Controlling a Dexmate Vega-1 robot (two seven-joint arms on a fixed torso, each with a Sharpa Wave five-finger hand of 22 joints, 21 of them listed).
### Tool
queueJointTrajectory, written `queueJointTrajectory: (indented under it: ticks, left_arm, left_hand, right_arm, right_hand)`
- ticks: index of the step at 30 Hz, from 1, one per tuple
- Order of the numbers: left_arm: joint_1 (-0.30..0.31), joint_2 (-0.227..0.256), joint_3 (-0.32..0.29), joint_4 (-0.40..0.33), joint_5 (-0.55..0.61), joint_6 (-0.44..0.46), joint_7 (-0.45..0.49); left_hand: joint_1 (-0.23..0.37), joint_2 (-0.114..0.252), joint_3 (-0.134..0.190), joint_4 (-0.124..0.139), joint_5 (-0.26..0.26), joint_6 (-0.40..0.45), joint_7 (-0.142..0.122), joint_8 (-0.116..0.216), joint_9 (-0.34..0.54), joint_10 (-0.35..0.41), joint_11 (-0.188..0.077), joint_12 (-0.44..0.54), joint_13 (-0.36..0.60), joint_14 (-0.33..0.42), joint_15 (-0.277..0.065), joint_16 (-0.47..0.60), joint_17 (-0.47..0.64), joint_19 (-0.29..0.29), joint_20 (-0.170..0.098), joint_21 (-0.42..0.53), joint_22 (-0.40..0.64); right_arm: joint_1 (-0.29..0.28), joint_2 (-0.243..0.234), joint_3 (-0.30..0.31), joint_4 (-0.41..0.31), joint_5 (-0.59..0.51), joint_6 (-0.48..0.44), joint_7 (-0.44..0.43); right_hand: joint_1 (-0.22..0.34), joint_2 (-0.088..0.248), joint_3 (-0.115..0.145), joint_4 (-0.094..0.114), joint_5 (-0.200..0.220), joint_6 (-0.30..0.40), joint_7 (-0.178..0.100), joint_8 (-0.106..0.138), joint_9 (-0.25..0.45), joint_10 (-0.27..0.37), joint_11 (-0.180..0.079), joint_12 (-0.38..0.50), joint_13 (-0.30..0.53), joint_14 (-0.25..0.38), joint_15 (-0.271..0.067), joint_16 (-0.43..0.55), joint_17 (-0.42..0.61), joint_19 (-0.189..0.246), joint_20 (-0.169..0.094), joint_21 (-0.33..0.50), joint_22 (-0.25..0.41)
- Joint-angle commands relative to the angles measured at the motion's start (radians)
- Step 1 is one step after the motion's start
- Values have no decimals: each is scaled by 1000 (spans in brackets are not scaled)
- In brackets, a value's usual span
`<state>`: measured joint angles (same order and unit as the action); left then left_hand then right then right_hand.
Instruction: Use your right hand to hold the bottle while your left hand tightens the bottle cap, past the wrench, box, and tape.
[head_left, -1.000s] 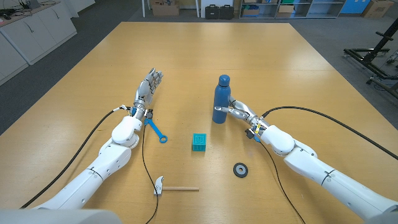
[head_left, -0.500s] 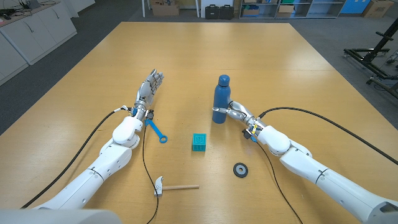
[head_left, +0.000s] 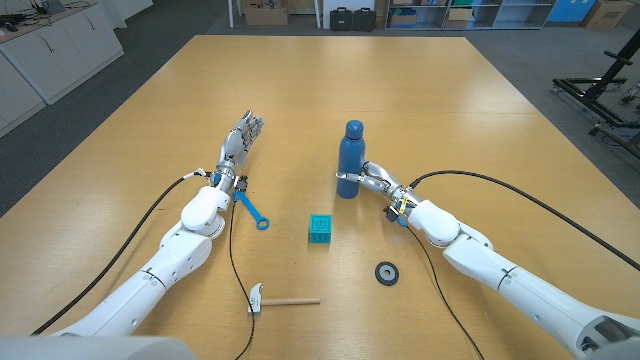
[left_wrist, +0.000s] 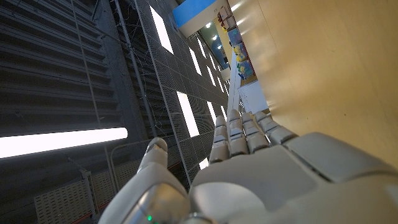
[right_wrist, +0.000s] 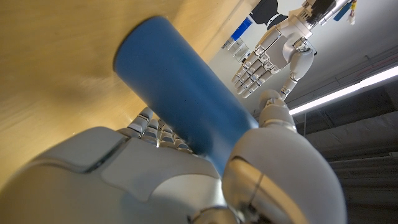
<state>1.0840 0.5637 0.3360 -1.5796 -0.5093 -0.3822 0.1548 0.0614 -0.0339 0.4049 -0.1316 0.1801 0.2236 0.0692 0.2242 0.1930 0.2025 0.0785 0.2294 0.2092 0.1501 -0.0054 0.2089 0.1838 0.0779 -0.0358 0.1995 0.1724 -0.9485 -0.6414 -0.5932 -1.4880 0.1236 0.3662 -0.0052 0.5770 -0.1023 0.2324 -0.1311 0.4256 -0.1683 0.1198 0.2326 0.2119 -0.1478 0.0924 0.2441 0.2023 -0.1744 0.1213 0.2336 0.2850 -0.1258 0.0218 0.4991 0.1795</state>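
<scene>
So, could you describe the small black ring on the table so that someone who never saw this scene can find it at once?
Start at the wooden table and follow the robot's right arm back from the blue bottle that the right hand grips. The black tape roll lies flat just beside that forearm, nearer the robot than the teal box. It is the only round, black, ring-shaped thing there.

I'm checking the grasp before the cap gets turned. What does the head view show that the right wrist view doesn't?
Head view alone: the bottle's cap, the blue wrench, teal box, tape roll and hammer. Right wrist view alone: a close look at the fingers wrapped around the bottle's body. Both: the blue bottle, the right hand gripping it, and the left hand, apart from it.
</scene>
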Motion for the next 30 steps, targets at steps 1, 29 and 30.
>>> queueJointTrajectory:
  ticks: [1,29,30]
  left_arm:
    - [-4,1,5,-5,5,12,1]
    - [14,-2,-7,-9,0,-7,9]
    - [12,-3,-6,-7,-1,-7,7]
  left_hand:
    - [1,12,2,-4,-1,8,0,6,3,7,2,1,2,5,1,3,3,11,-28,-4,3]
    - [1,14,3,-5,-1,15,0,5,4,10,3,-1,0,8,2,1,3,11,-28,-5,3]
    - [1,14,3,-5,-1,16,0,6,4,10,3,-1,0,9,2,1,3,11,-29,-4,3]
  right_arm:
    - [30,32,-18,46,-1,27,7]
    - [13,123,-2,109,25,101,-96]
    - [12,127,-1,113,27,107,-100]
  right_hand:
    - [13,2,-3,0,8,-36,22,11,1,17,-4,9,3,-2,-7,8,0,13,1,-1,2]
    - [217,90,48,-21,-40,405,-92,148,18,507,-148,179,16,572,-181,182,-20,570,-123,141,12]
    - [224,94,50,-21,-43,422,-98,154,19,526,-155,186,18,595,-187,191,-18,592,-132,151,13]
